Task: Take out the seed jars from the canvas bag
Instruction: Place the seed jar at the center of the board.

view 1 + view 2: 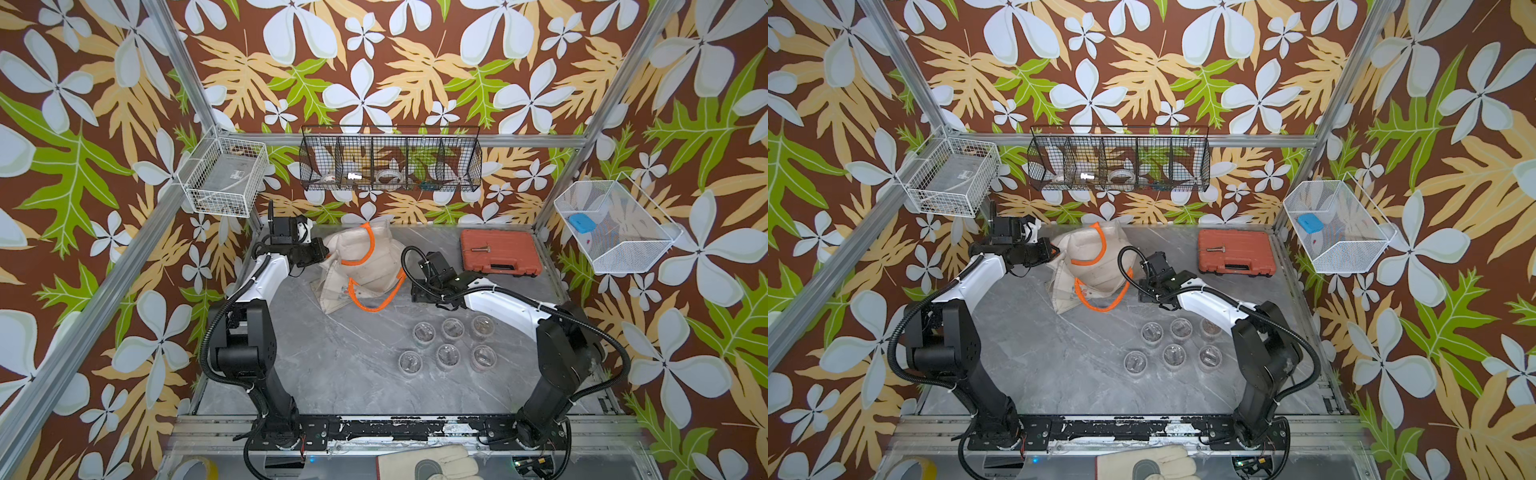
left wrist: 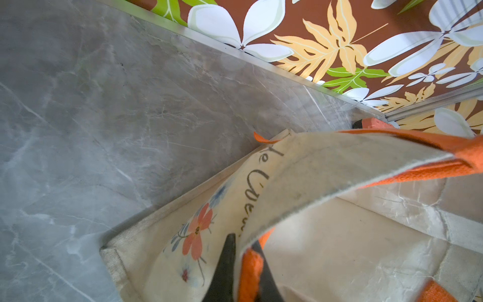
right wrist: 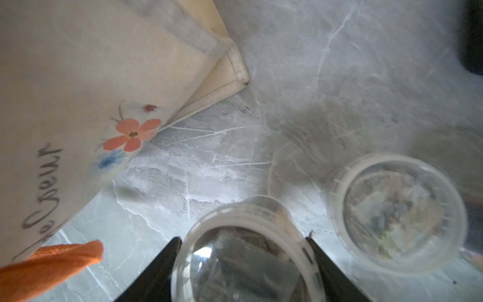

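Jars (image 1: 447, 355): six stand in two rows at lower centre of both top views, on the table (image 1: 332, 365); a seventh jar (image 3: 245, 261) sits clamped between the right gripper's (image 3: 243, 236) jaws, near the bag (image 1: 365, 253) at centre; the left gripper (image 2: 243, 239) is pinched tight on the bag's rim.

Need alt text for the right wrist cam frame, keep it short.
The right end effector grips a clear lidded seed jar between its black fingers over the grey marble table. A second seed jar stands on the table nearby, and the flower-printed canvas bag with an orange handle lies beside them.
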Action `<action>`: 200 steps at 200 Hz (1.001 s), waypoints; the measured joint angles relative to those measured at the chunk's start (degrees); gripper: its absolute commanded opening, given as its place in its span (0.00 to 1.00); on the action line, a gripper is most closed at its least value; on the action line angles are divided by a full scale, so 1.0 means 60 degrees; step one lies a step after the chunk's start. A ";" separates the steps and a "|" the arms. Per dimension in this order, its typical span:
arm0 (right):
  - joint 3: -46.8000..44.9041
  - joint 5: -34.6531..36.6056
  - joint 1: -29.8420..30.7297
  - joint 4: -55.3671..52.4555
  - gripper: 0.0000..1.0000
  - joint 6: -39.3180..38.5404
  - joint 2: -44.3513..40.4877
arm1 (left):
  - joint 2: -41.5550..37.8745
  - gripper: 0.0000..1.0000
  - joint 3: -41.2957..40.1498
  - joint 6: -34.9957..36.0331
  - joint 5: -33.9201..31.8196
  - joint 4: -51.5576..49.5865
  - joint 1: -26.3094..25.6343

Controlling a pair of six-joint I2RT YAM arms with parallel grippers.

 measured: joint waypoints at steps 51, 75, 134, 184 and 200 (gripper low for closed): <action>0.0084 -0.0102 -0.0051 0.0306 0.72 0.0000 0.0641 | 0.0080 0.00 -0.0018 0.0000 0.0018 0.0055 0.0069; 0.0076 -0.0091 -0.0062 0.0386 0.74 -0.0004 0.0856 | 0.0051 0.00 -0.0062 -0.0004 0.0029 0.0076 0.0076; -0.0033 0.0000 -0.0080 0.0627 0.93 0.0004 0.1035 | -0.0004 0.00 -0.0102 -0.0036 0.0044 0.0113 0.0142; -0.0036 0.0080 -0.0080 0.0656 0.99 0.0033 0.0295 | -0.0087 0.15 -0.0102 -0.0080 0.0182 0.0087 0.0153; -0.0007 0.0178 -0.0080 0.0608 1.00 0.0033 -0.0226 | -0.0164 0.40 -0.0102 -0.0109 0.0204 0.0047 0.0164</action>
